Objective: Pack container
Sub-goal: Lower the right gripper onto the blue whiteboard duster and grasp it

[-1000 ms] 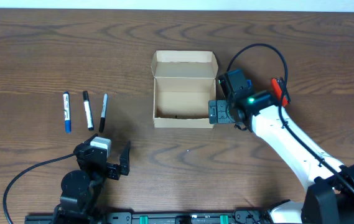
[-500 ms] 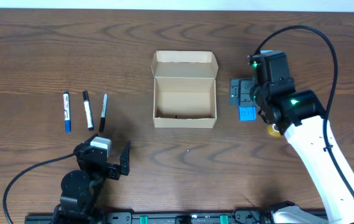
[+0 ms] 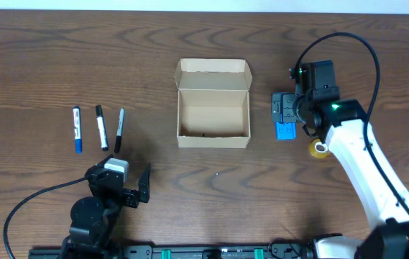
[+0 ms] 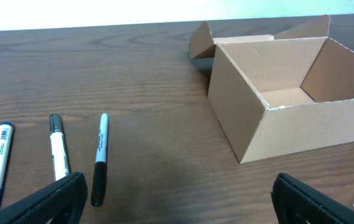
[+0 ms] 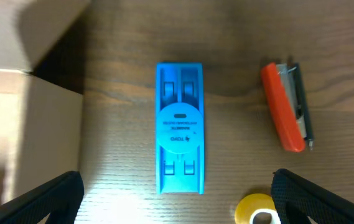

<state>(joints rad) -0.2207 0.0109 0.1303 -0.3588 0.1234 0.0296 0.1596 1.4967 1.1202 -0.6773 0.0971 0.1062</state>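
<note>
The container (image 3: 213, 115) is a tan cardboard box standing open in the middle of the table, its flap lid (image 3: 213, 74) folded back on the far side. Its side wall (image 5: 21, 130), flap and part of its inside show in the right wrist view, while the left wrist view shows the container (image 4: 288, 118) with nothing visible inside. My right gripper (image 3: 285, 113) hangs open to the container's right, above a blue plastic block (image 3: 285, 132). In the right wrist view the right gripper (image 5: 177, 205) grips nothing, and the blue block (image 5: 180, 127) lies on the table. My left gripper (image 3: 119, 181) rests open near the front left; in the left wrist view the left gripper (image 4: 177, 199) holds nothing.
Three markers lie side by side at the left: a blue one (image 3: 77, 129), a white and black one (image 3: 101, 127) and a black one (image 3: 119, 129). An orange stapler (image 5: 284, 107) and a yellow tape roll (image 3: 320, 149) lie right of the blue block.
My right arm has swung right, away from the container's right wall, and now hangs over the blue block. The left arm has not moved.
</note>
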